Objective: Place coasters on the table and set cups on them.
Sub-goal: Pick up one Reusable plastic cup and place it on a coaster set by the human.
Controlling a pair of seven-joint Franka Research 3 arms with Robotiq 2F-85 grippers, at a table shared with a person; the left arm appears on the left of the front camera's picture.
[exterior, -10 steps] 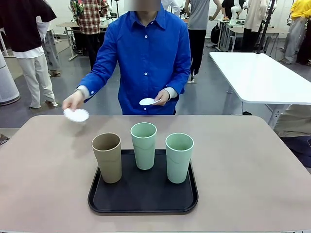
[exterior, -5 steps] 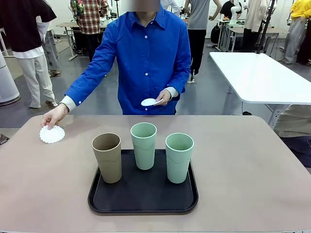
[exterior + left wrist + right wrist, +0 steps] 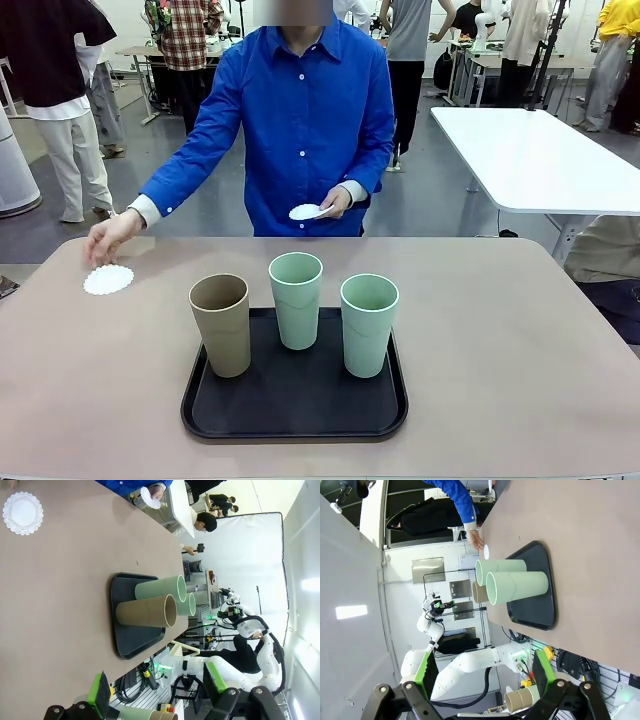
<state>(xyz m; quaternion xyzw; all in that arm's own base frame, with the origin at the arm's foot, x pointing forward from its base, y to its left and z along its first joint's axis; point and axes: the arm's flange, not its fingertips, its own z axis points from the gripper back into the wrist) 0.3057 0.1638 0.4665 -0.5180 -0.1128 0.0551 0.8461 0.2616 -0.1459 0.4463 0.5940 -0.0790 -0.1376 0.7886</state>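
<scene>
Lifted off the first coaster [image 3: 108, 280], which now lies flat near the table's [image 3: 520, 330] far left corner, the person's hand [image 3: 110, 238] hovers loosely curled and empty. The cups [image 3: 297, 300] wait crowded on the tray [image 3: 300, 420]. The thin paper could skid under a carelessly set cup.

I see the table [image 3: 500, 330] carrying a black tray [image 3: 293, 432] toward its six o'clock edge, and one white coaster [image 3: 108, 280] lying flat at ten o'clock.
</scene>
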